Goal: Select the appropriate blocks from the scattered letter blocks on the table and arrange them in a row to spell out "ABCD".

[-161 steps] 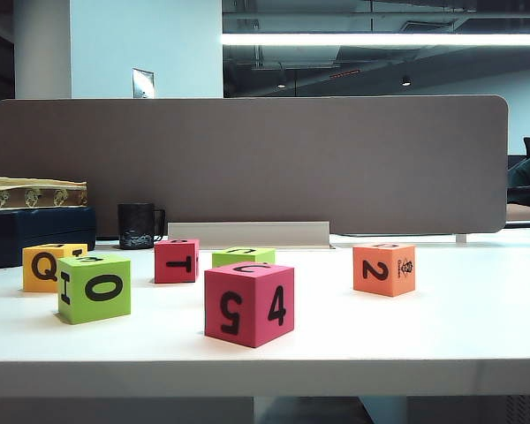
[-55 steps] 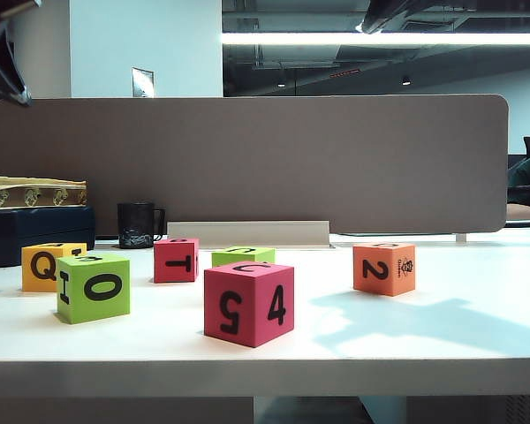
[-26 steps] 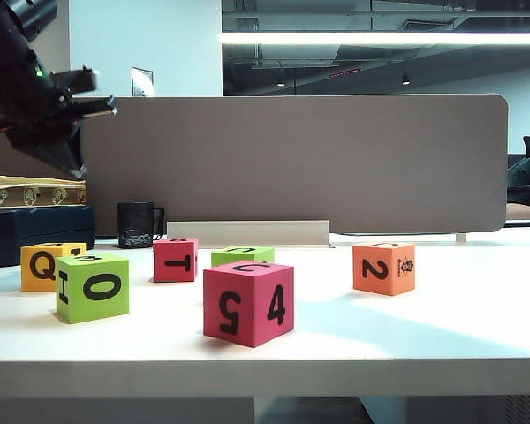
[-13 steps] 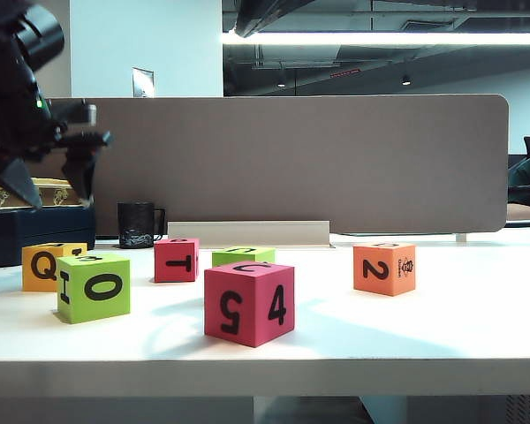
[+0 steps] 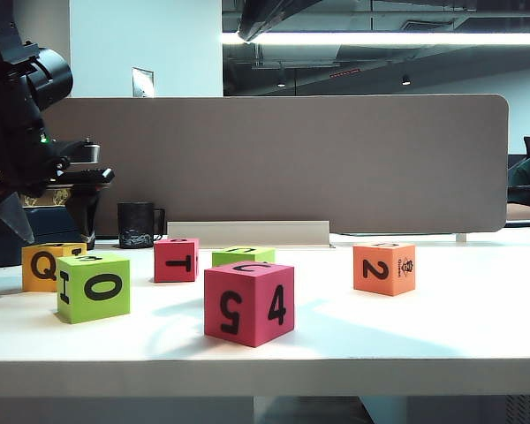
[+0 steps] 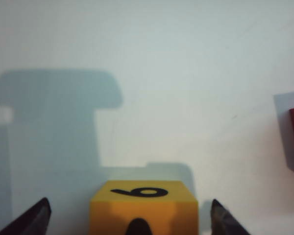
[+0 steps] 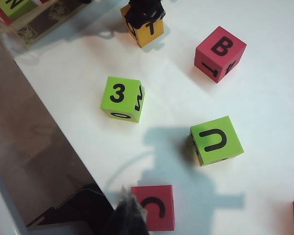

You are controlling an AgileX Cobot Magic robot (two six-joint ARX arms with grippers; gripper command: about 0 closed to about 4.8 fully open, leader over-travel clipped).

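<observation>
Six letter blocks lie scattered on the white table [image 5: 459,327]. From the left they are a yellow-orange Q cube [image 5: 41,266], a lime 0 cube [image 5: 94,287], a red T cube [image 5: 177,260], a lime cube [image 5: 244,255] behind, a red 5 and 4 cube [image 5: 247,303] and an orange 2 cube [image 5: 384,268]. My left gripper [image 5: 49,221] hangs open just above the Q cube. In the left wrist view its fingertips [image 6: 39,213] stand wide on either side of that cube [image 6: 143,208], clear of it. My right gripper [image 7: 130,215] is shut and empty, high above the red cube [image 7: 154,205] with a C on top.
A grey divider panel [image 5: 336,159] closes off the back. A black mug [image 5: 137,225] and a dark box [image 5: 53,228] stand at the back left. From above, the lime 3 cube [image 7: 122,98], lime U cube [image 7: 215,139] and red B cube [image 7: 220,51] sit spread apart.
My left arm has come down at the left over the Q cube and its jaws have opened wide. Part of the right arm has come into view at the top. No block has moved.
</observation>
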